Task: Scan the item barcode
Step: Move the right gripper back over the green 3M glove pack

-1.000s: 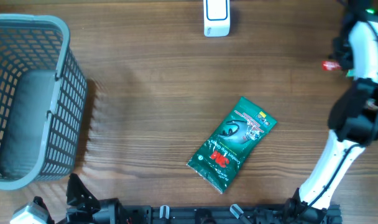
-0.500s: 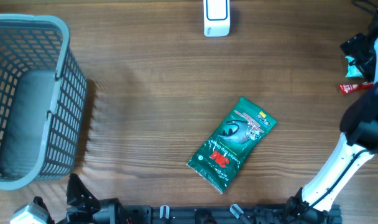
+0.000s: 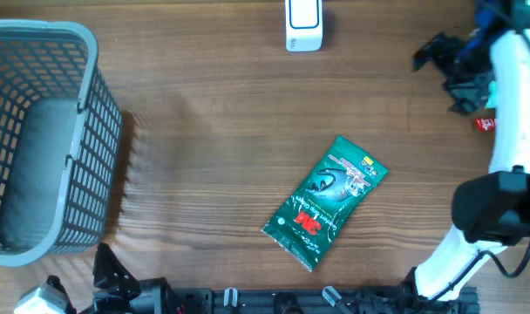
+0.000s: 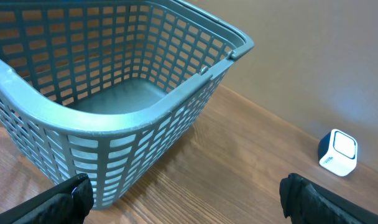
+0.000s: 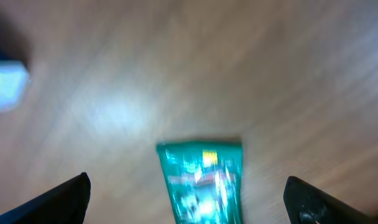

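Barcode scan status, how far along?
Done: nothing visible. The green packet lies flat on the table, apart from the white scanner at the far edge. In hand: the right gripper is open and empty, off to the packet's side, its blurred wrist view facing the packet. The left gripper is open by the basket. Left: pick the packet up and show its barcode to the scanner.

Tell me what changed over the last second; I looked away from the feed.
The right end effector opened, letting go of a small red item, then swung toward the white scanner. The green 3M packet, basket and scanner stayed put.
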Available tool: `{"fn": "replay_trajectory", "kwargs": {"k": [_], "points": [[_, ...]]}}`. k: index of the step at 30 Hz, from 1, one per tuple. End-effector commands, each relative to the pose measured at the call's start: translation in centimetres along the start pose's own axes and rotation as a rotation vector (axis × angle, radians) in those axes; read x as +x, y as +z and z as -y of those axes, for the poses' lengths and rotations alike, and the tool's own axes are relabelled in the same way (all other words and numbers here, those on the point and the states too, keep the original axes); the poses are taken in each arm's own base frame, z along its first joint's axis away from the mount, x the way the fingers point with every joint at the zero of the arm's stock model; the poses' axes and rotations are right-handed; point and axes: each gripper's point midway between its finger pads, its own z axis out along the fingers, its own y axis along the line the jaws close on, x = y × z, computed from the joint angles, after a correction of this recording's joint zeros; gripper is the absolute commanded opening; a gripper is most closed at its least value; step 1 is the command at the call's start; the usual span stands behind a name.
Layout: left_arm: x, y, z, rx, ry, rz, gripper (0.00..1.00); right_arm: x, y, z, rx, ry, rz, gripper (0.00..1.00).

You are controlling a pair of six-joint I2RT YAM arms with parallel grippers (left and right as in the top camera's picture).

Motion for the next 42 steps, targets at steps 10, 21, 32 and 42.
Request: {"fn": "replay_trajectory", "kwargs": {"k": [10,21,32,42], "points": [[-0.1,-0.1,0.2,0.013,-0.006,0.003,1.00,21.1,-0.7,-10.8,-0.162,-0.724,-0.264,1.00],[-0.1,-0.1,0.2,0.013,-0.006,0.003,1.00,30.0,-2.0,-12.0,-0.285,-0.954,-0.442,1.00],[-0.1,-0.1,0.2,0.013,-0.006,0.002,1.00,30.2,-2.0,-11.9,-0.296,-1.042,-0.427,1.00],[-0.1,-0.1,0.2,0.013,-0.006,0.003,1.00,28.6,-1.2,-11.6,-0.212,-0.980,-0.352,1.00]]}}
